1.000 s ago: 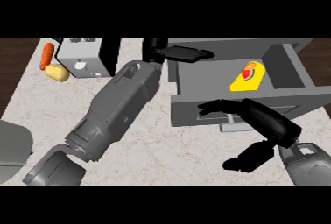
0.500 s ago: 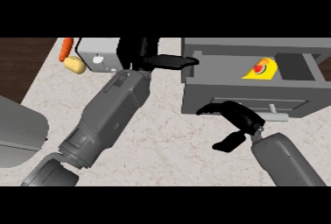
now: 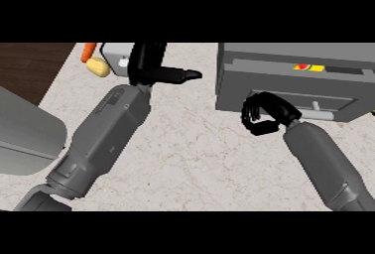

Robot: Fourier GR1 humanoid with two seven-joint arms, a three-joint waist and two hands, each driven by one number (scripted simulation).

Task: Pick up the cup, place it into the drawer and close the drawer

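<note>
Showing only a thin yellow and red sliver of the cup (image 3: 308,67) through the narrow gap left in the drawer (image 3: 293,79), nearly shut. Curling the right robot hand (image 3: 265,115) against the drawer front, holding nothing. Extending the left robot hand (image 3: 156,69) with straight fingers, partly covering the grey appliance (image 3: 117,53). Lying beside it near the desk (image 3: 198,149) edge: potato (image 3: 97,67), carrot (image 3: 89,50). Cutting off a grey object (image 3: 26,134) at left
</note>
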